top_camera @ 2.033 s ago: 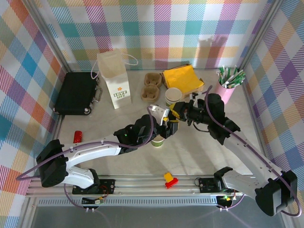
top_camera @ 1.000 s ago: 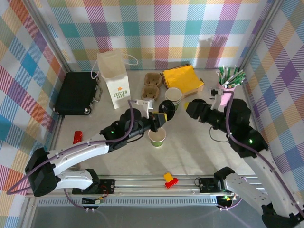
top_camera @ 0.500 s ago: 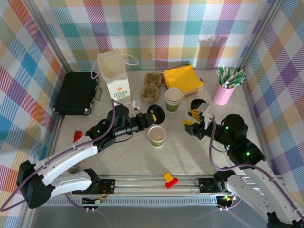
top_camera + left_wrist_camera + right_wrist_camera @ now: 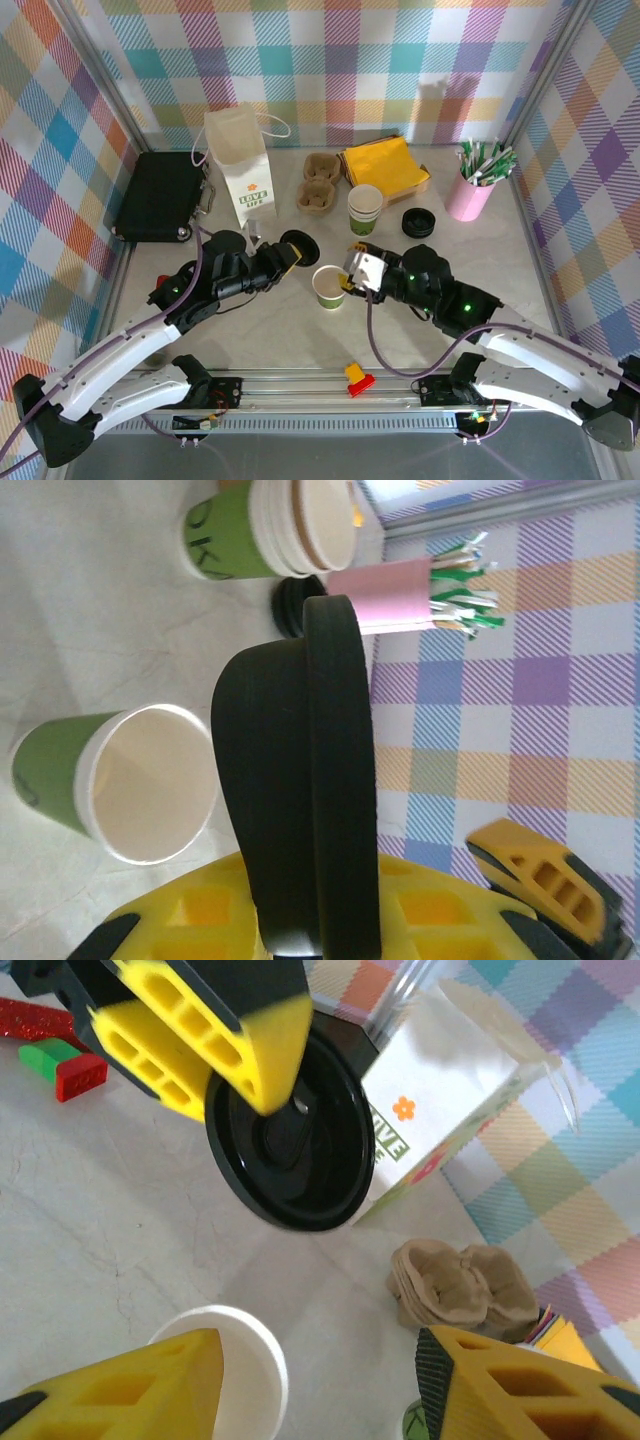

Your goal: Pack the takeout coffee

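A lidless cream cup with a green lower part (image 4: 330,287) stands upright mid-table, also in the left wrist view (image 4: 120,780) and the right wrist view (image 4: 250,1375). The lidded takeout coffee is out of view. My left gripper (image 4: 291,252) is shut on a round black lid (image 4: 299,246), held on edge left of the cup; the lid (image 4: 310,780) runs between the yellow fingers (image 4: 420,910). My right gripper (image 4: 357,271) hangs open just right of the cup, with the cup's rim by its left finger (image 4: 110,1390) and the lid (image 4: 290,1135) ahead.
Behind stand a stack of lidless cups (image 4: 365,208), spare black lids (image 4: 417,222), a pink cup of sticks (image 4: 470,190), cardboard carriers (image 4: 318,195), yellow napkins (image 4: 385,165), a white paper bag (image 4: 240,165) and a black case (image 4: 160,195). A red-yellow block (image 4: 357,377) lies at the front edge.
My left gripper has drawn back to the left with the lid, away from the cup. The right arm has swung in from the right and now sits beside the cup.
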Motion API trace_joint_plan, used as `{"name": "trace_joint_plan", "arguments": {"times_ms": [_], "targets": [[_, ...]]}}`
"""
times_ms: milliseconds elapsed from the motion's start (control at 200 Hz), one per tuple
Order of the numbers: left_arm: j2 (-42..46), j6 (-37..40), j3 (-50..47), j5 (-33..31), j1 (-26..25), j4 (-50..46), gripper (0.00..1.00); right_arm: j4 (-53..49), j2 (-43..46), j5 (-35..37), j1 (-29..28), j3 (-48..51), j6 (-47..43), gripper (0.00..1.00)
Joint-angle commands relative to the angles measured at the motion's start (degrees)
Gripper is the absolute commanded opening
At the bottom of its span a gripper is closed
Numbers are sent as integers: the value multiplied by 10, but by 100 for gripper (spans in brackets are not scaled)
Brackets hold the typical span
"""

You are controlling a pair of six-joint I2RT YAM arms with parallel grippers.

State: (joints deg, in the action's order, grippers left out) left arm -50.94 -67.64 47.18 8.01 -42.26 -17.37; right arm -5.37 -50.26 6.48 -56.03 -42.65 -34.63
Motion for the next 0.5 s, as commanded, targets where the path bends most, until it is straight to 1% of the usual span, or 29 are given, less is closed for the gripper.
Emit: {"name": "trace_joint_plan", "arguments": {"times_ms": [0, 110, 260, 395, 495], "targets": [[0, -43, -8, 16, 4, -11, 10, 90, -27, 22, -31, 11, -74, 55], [-1, -47, -3, 17, 5, -14, 10, 116, -67, 33, -54, 6, -94, 54], [-1, -56, -2, 22, 5, -2, 10, 147, -114, 46, -72, 1, -106, 53], [-2, -54, 2, 25, 5, -8, 9, 180, -141, 82, -79, -2, -109, 49], [-2, -55, 3, 26, 5, -9, 9, 185, -149, 84, -80, -6, -106, 45]]}}
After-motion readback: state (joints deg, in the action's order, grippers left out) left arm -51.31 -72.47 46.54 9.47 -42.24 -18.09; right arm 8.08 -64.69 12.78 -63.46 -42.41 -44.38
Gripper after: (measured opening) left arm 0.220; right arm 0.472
